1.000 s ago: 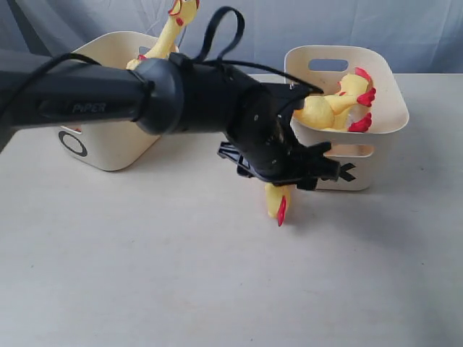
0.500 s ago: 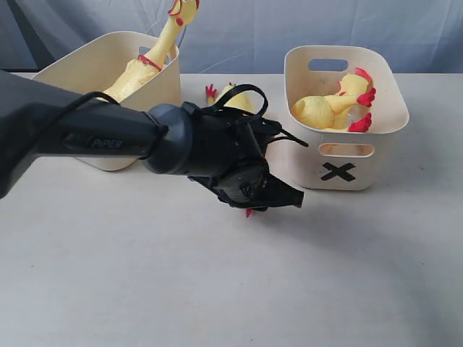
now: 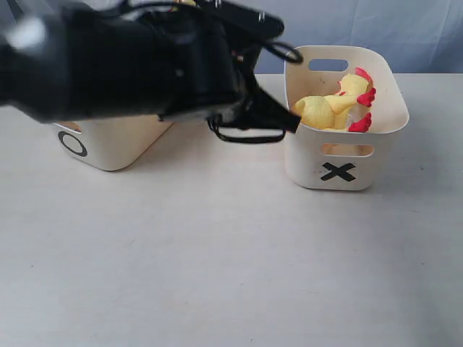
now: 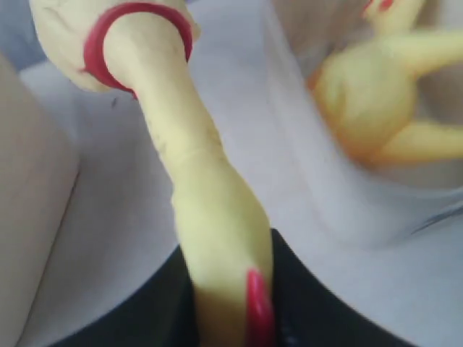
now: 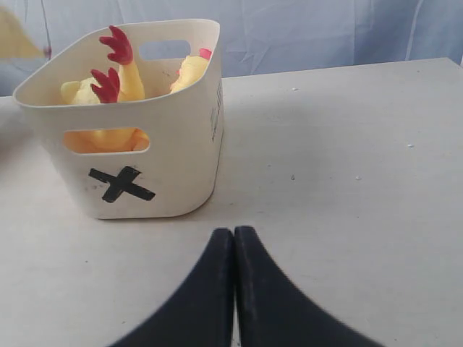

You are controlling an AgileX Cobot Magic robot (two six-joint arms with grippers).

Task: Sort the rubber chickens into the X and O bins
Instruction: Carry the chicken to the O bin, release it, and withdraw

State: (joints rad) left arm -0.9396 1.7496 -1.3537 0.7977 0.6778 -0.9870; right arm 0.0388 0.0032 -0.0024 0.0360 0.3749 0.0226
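left claw: grips smooth rubber chicken | X bin: rounded cream plastic

Markings: black X, front wall under slot handle, cream X bin | black O, front wall, cream O bin | X also readable in right wrist view

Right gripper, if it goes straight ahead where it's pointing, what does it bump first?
Likely the near corner of the X bin, though the shut right gripper might just slip past its side; depth is hard to judge. Beyond that, only table and blue cloth show.
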